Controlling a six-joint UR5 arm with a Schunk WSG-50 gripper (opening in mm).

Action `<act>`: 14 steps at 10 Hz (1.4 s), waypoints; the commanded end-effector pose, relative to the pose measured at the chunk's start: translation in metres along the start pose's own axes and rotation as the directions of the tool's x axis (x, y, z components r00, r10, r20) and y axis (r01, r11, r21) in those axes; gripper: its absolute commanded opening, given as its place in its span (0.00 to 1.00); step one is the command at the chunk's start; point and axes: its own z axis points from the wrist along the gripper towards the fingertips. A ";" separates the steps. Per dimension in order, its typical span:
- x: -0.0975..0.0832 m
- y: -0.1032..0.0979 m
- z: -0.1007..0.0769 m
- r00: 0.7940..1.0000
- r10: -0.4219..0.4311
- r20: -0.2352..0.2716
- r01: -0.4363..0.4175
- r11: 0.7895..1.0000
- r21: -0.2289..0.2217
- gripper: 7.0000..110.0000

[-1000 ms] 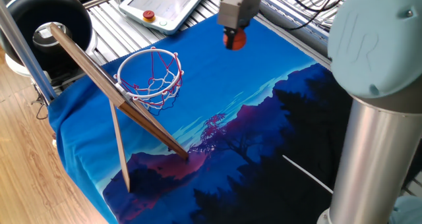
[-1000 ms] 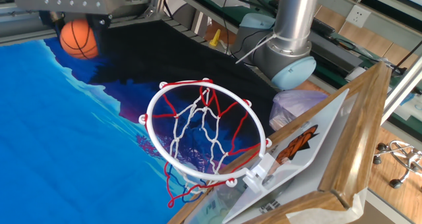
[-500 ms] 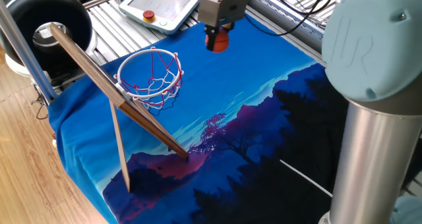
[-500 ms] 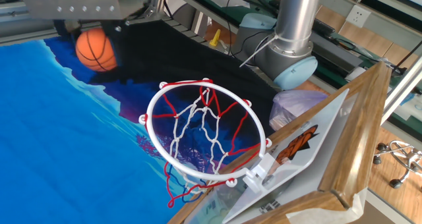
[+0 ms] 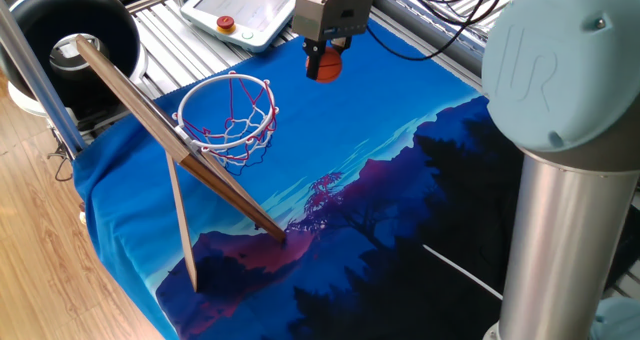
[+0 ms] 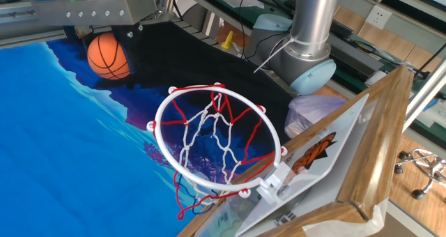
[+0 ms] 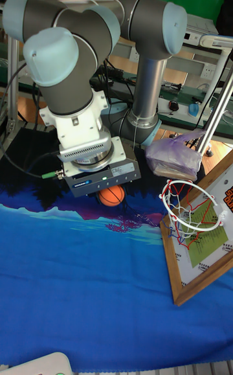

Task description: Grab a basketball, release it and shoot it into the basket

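One basketball, orange with thin dark seam lines, hangs clamped between the two fingers of the gripper, raised clear of the blue printed cloth that covers the table. The fingers are closed on the ball from either side. In the other fixed view the basketball sits just under the grey gripper body, short of the basket and above its rim level. The basket's white ring carries a red-and-white string net and is fixed to a thin wooden backboard propped on a stick leg near the cloth's edge. Beyond the cloth's far edge lie a white tablet-like pendant with a small red button and a large black round tub.
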 end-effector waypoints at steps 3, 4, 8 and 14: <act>0.003 -0.043 -0.005 1.000 -0.006 -0.011 0.008 0.987 0.160 0.00; 0.003 -0.049 -0.006 1.000 -0.017 -0.017 0.019 0.983 0.185 0.00; 0.000 -0.070 -0.011 0.999 -0.046 -0.011 0.048 0.963 0.267 0.00; -0.013 -0.072 -0.012 0.998 -0.045 0.039 0.033 0.960 0.277 0.00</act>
